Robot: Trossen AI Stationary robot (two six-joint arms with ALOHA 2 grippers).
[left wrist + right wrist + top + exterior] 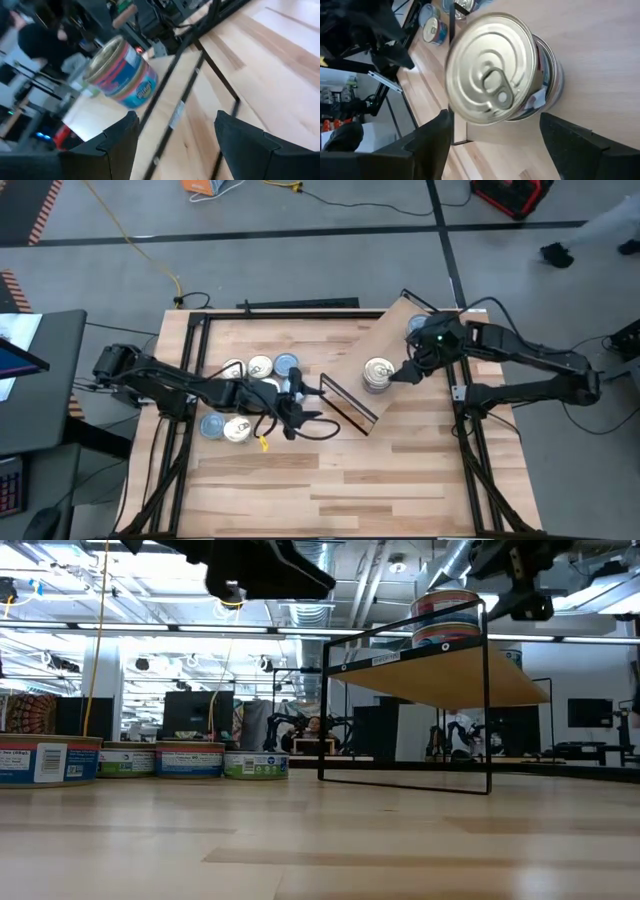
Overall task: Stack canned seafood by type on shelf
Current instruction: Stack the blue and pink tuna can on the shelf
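1. Canned seafood, shelf group: a stack of gold-lidded tins [377, 373] stands on the shelf [400, 340], near its front edge; the top tin sits slightly off-centre on the one below, as the right wrist view shows [492, 67].
2. A blue-lidded tin [417, 326] lies farther back on the shelf, partly hidden by the right arm.
3. Shelf: light wood board on a thin black frame, set at an angle on the tabletop [330, 470].
4. Canned seafood, table group: loose tins [258, 367] lie on the tabletop left of the shelf; two more, one blue-lidded [211, 425] and one gold-lidded [237, 430], lie nearer the front edge.
5. Right gripper [400, 374]: just beside the stack, fingers spread wide on either side of it, gripping nothing.
6. Left gripper [303, 420]: above the tabletop between the loose tins and the shelf frame, fingers [245, 137] spread apart, empty.
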